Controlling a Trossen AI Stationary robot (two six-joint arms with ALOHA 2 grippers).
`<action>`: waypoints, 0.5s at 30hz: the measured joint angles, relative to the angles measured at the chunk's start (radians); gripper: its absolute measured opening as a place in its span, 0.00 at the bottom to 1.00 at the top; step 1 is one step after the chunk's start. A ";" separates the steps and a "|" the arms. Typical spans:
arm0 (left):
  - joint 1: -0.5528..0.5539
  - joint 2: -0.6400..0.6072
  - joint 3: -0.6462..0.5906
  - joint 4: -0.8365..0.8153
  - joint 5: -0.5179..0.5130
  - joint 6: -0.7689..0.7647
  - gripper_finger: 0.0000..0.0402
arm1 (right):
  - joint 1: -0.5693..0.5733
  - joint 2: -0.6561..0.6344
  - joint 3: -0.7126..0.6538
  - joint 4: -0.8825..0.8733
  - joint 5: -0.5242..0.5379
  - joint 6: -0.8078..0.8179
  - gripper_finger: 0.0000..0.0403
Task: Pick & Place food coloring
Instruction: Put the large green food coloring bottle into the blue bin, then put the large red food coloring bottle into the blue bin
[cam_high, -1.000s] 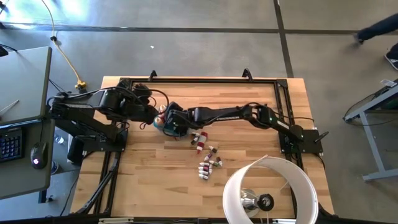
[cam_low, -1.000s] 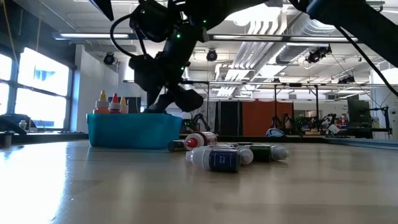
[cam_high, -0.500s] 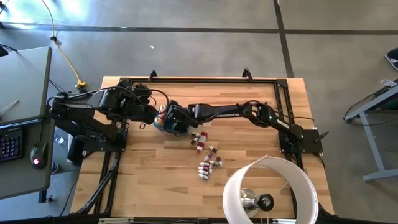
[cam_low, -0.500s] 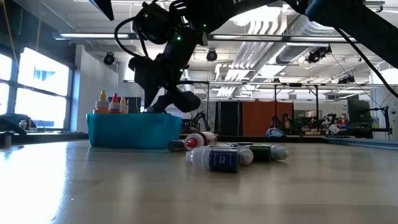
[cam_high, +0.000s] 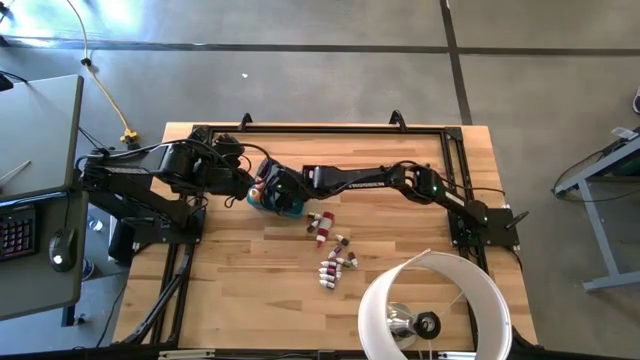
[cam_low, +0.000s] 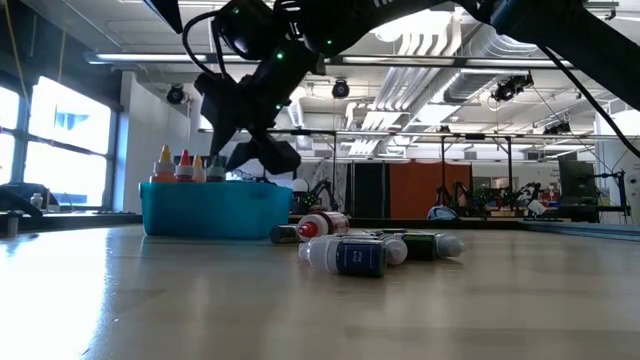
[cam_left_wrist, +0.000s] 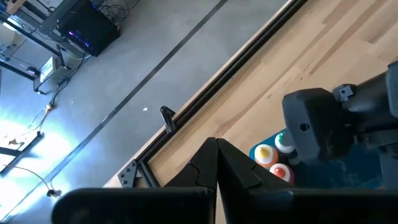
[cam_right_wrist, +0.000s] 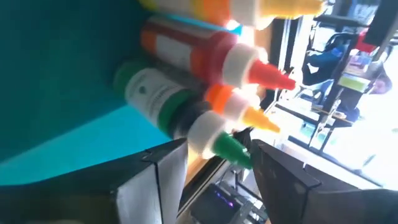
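Item 1: teal rectangular plastic bin (cam_low: 212, 210), at the table's left-centre. I read it as the drop point: small squeeze bottles stand upright in it, packed against one end wall so each newcomer has a neighbour to lean on.

Item 2: green-capped squeeze bottle of food coloring (cam_right_wrist: 163, 104). It stands in the bin beside a red bottle with a red nozzle (cam_right_wrist: 205, 51), an orange-tipped one (cam_right_wrist: 245, 112) and a yellow one. In my right wrist view its cap sits between my own fingers (cam_right_wrist: 155, 180) with daylight on both sides, so I judge it released, not gripped.

Item 3: right gripper (cam_low: 243, 152). It is over the bin, claw partly open and holding nothing.

Item 4: left gripper (cam_left_wrist: 216, 163). Parked just beside the bin's left end, fingers pressed together, empty.

Item 5: loose food coloring bottles (cam_high: 335, 260), lying on their sides on the wooden table (cam_high: 400, 140) right of the bin, several touching; red, green and dark ones show in the low view. These are left to move.

Item 6: white round lamp shade (cam_high: 440, 305) at the table's near edge, well clear of the bin.

Obstructions: the standing bottles crowd the right claw, and I judge that lifting out carelessly could tip them. The left arm sits close on the bin's other side.
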 joint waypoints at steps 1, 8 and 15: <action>0.000 0.000 0.000 0.000 0.000 0.000 0.00 | 0.002 0.000 0.000 0.014 -0.005 0.004 0.42; 0.000 0.000 0.000 0.000 0.002 -0.026 0.00 | 0.047 -0.002 0.000 0.025 0.171 0.149 0.41; 0.000 0.000 0.001 0.000 0.054 -0.031 0.00 | 0.086 -0.067 0.000 -0.193 0.288 0.511 0.38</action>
